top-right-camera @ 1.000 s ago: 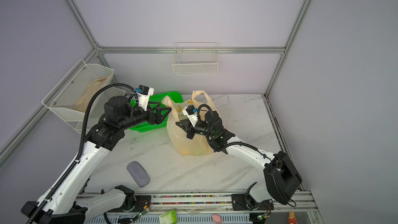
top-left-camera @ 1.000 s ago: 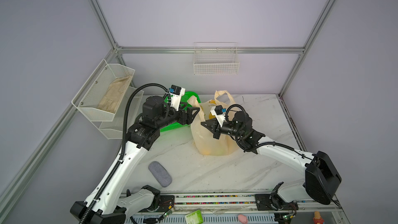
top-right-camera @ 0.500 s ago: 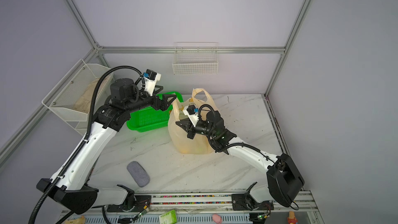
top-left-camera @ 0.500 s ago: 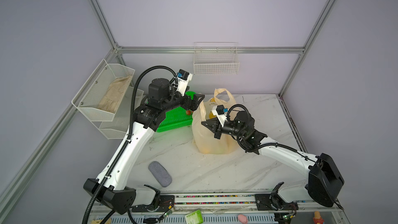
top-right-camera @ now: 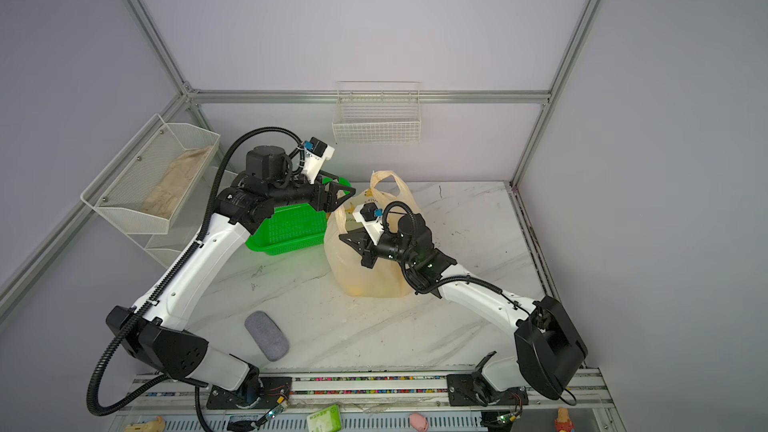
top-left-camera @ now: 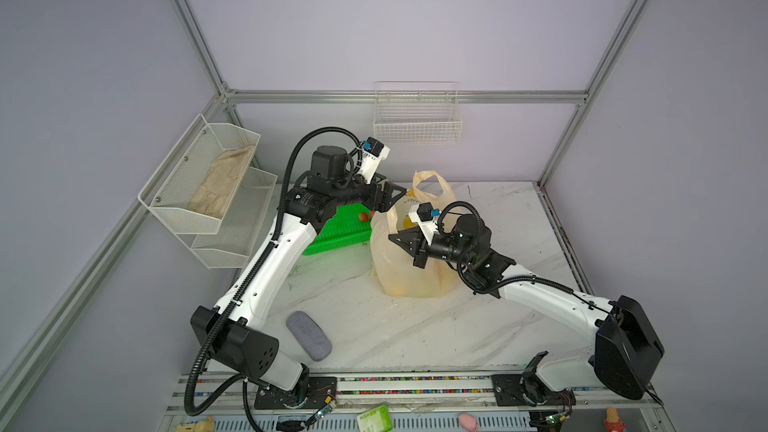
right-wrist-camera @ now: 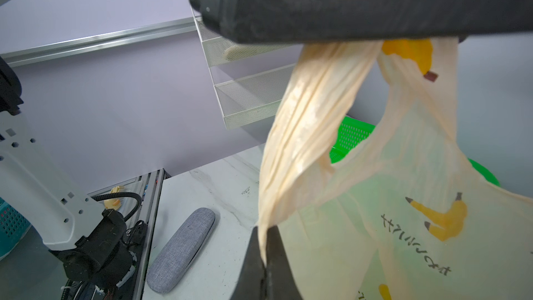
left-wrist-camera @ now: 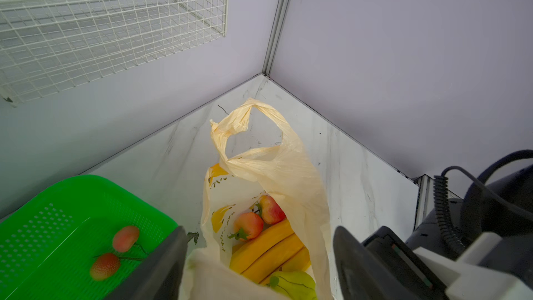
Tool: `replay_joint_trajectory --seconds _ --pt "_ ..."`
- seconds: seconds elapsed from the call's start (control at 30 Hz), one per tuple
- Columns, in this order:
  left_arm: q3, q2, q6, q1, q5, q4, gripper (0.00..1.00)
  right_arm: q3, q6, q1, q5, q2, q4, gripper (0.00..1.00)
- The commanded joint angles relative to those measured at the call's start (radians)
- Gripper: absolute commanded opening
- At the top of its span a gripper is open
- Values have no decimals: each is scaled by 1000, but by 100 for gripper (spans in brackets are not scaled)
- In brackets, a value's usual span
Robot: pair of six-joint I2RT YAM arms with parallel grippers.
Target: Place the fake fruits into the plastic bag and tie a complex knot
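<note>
The plastic bag stands at mid-table, mouth up, one handle sticking up free. Inside lie fake fruits: a banana bunch, two strawberries, a green pear. Two red cherries lie in the green basket. My left gripper hovers open over the bag's mouth, with the near rim of the bag rising between its jaws. My right gripper is shut on the bag's film at its near side.
A grey fabric case lies near the front left. A white mesh shelf holding a cloth hangs on the left wall, a wire basket on the back wall. The green basket touches the bag's left side.
My left arm has moved its gripper sideways from the bag's rim to above the mouth; its jaws narrowed a little. The right gripper kept its hold.
</note>
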Motion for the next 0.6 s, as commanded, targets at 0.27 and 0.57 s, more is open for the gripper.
replay_joint_trajectory --seconds 0.27,0.57 --pt "30 -80 11 4 77 10 24 67 57 2 168 32 -2 0" --pt "-48 -150 -72 4 160 55 0 45 -45 2 327 -23 -37 49"
